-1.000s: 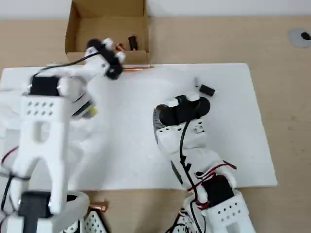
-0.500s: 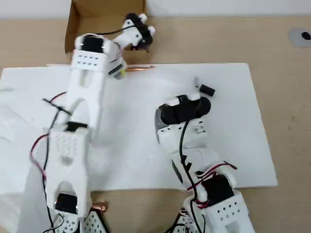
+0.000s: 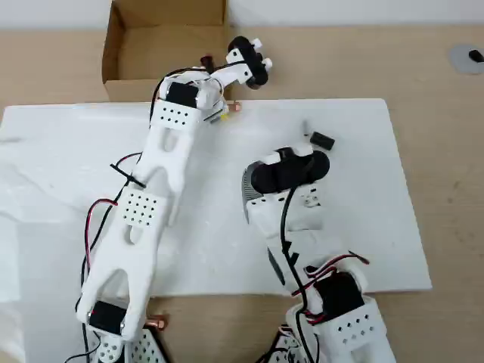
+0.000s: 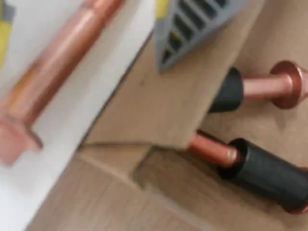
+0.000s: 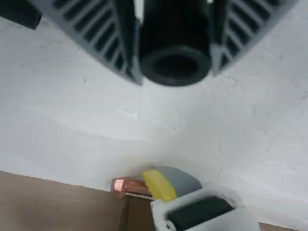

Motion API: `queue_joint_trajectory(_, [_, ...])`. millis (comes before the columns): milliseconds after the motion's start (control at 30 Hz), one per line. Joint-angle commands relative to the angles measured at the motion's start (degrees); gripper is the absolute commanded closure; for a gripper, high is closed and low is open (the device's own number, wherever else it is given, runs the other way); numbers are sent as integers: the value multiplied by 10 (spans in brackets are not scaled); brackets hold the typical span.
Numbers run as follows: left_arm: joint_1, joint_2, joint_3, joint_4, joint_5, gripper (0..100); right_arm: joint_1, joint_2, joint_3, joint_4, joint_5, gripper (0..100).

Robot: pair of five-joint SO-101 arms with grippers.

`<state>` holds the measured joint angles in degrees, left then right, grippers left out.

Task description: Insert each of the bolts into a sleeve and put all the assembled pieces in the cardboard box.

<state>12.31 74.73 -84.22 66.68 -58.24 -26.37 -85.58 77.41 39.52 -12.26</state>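
Observation:
A bare copper bolt (image 4: pixel 53 67) lies on the white mat's far edge, against the front wall of the cardboard box (image 3: pixel 113 60); its head (image 3: pixel 236 107) pokes out beside my left gripper (image 3: pixel 219 110). That gripper (image 4: pixel 82 48) is open and straddles the bolt, with one grey finger (image 4: pixel 192 24) showing. Two assembled pieces (image 4: pixel 260 91) (image 4: pixel 262 171) lie inside the box. My right gripper (image 5: pixel 175 48) sits mid-mat, shut on a black sleeve (image 5: pixel 175 57) whose open end faces the box. A loose black sleeve (image 3: pixel 323 140) lies just beyond it.
The white foam mat (image 3: pixel 363 227) covers most of the wooden table. Another copper bolt (image 3: pixel 156 324) lies off the mat by the left arm's base. A grey disc (image 3: pixel 465 57) sits at the far right. The left arm stretches diagonally across the mat's left half.
The left arm has swung rightward along the box front, and its gripper has come down over the bolt at the box's front right corner. The right arm and its sleeve have stayed still.

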Motion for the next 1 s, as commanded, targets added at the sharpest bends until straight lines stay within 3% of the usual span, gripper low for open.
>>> queue_joint_trajectory(0, [6,-8,31,-107,12,774,9,-4,-2,-3,-2,989])
queue_joint_trajectory(100, [5,-8,86,-155,9,774,9,-4,-2,-3,-2,989])
queue_joint_trajectory(300, [4,-10,109,-153,8,778,9,-4,-3,-4,-2,989])
queue_joint_trajectory(500, [6,-13,98,-93,11,969,9,-5,-4,-4,-2,989])
queue_joint_trajectory(967, [-4,-32,-115,200,40,992,9,-7,-1,-4,-2,989])
